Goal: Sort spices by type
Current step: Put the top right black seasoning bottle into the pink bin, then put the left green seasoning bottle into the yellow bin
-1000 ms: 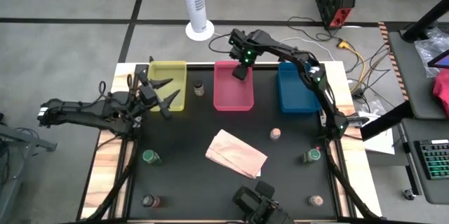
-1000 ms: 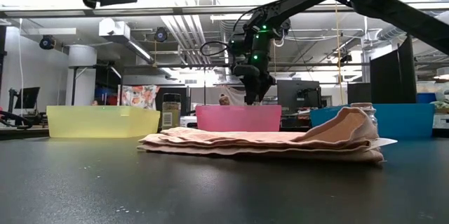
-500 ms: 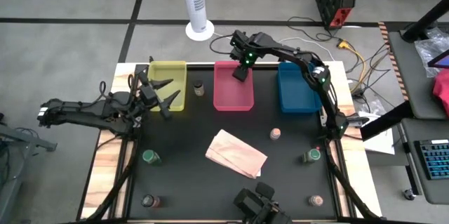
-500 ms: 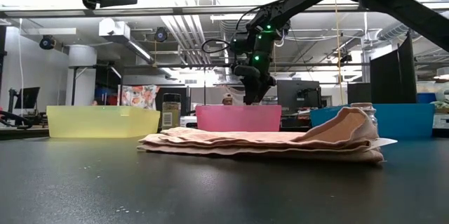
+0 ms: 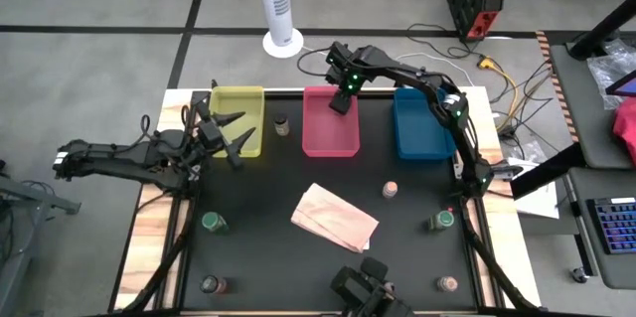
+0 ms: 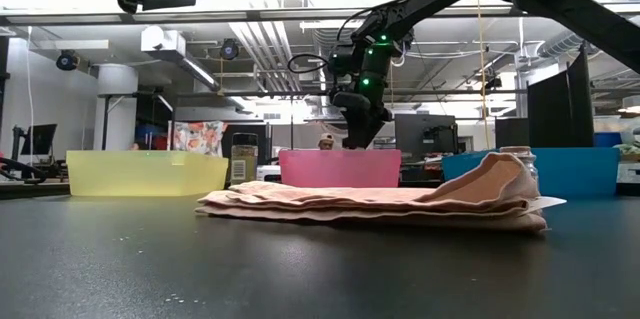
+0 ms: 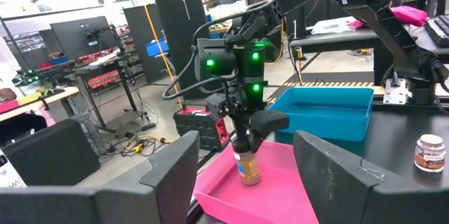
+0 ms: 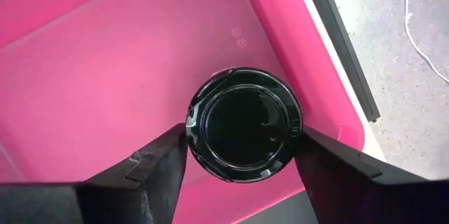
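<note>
My right gripper (image 5: 341, 100) hangs over the far part of the pink tray (image 5: 323, 143), shut on a spice jar (image 7: 245, 166) with brown contents and a dark cap (image 8: 243, 124). My left gripper (image 5: 234, 130) waits open at the near left side of the yellow tray (image 5: 238, 98), touching nothing. Other jars stand upright on the table: one between the yellow and pink trays (image 5: 282, 125), one pinkish (image 5: 391, 190), two green (image 5: 213, 223) (image 5: 443, 221), and two near the front edge (image 5: 211, 284) (image 5: 448, 284). My right gripper pinches the jar by its dark cap (image 8: 203, 97), one finger (image 8: 158, 164) on each side, coming from above and pointing down. The jar hangs upright below the fingers, its bottom (image 7: 247, 179) low inside the pink tray; whether it touches the tray floor I cannot tell.
A pinkish-tan cloth lies flat in the middle of the table. The blue tray (image 5: 417, 143) sits right of the pink one at the far edge. Bare dark table shows between the trays and the cloth.
My right arm has shifted very slightly toward the table's right over the pink tray, still shut on the jar. In the last half second it has kept still.
</note>
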Motion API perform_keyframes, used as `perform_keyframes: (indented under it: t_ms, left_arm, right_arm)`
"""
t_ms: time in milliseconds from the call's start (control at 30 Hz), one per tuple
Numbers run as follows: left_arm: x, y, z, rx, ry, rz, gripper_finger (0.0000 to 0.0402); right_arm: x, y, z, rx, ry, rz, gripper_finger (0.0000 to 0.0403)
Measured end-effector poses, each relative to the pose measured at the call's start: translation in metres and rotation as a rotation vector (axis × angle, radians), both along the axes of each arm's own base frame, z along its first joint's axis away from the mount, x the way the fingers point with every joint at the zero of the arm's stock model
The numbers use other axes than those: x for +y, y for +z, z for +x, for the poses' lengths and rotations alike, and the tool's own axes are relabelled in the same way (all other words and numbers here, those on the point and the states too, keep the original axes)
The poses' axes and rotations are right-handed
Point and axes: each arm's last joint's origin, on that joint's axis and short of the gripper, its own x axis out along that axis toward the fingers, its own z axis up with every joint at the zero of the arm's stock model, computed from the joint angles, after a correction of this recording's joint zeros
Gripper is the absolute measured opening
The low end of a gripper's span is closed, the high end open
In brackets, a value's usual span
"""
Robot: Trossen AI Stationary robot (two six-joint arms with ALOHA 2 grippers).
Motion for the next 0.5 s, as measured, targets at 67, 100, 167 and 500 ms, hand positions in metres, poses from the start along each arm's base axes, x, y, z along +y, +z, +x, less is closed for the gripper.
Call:
perform_keyframes:
  t_ms: [67,100,167,500]
  left_arm:
    - [0.0,0.0,0.0,0.0,0.0,0.0,0.0217]
    - [0.0,0.0,0.0,0.0,0.0,0.001,0.0217]
    - [0.0,0.0,0.0,0.001,0.0,0.001,0.0217]
    - [0.0,0.0,0.0,0.004,0.0,0.002,0.0217]
  right_arm:
    - [0.0,0.0,0.0,0.0,-0.001,0.0,0.0253]
    - [0.0,0.0,0.0,-0.001,-0.004,0.001,0.0257]
    - [0.0,0.001,0.0,-0.002,-0.006,0.001,0.0264]
    - [0.004,0.025,-0.007,-0.026,-0.011,-0.018,0.0289]
